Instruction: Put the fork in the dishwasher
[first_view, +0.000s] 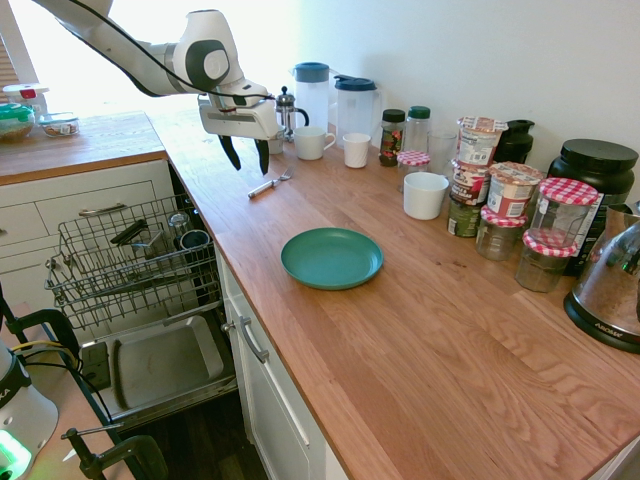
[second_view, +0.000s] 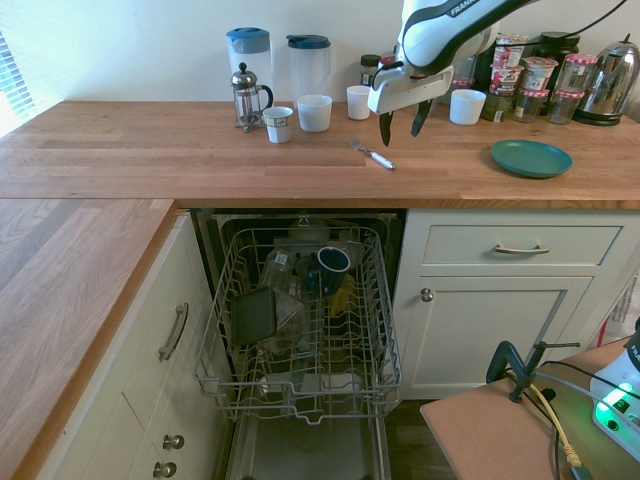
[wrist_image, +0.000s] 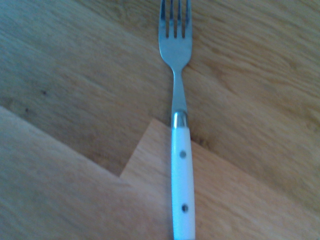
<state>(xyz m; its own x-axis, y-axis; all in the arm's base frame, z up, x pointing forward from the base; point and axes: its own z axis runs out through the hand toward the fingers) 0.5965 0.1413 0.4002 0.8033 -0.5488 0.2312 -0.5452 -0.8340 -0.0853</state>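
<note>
The fork (first_view: 269, 185) lay flat on the wooden bench (first_view: 420, 330), in the upper middle of the first exterior view, short of the mugs and the French press (first_view: 288, 112) along the wall. In the wrist view it showed a white riveted handle and a steel neck and tines, running straight up the frame. The claw (first_view: 247, 154) hung well above it, pointing nearly straight down, its two dark fingers spread apart and holding nothing. The step in hand looked like the approach for the pick-up: the fork was untouched. The next move likely called for a straight descent with the fingers straddling the slim handle, then a firm close, as so low and flat a thing leaves little to catch. The dishwasher (second_view: 300, 320) stood open in the lower middle of the second exterior view, its wire rack pulled out and already part-filled, well apart from the fork.
</note>
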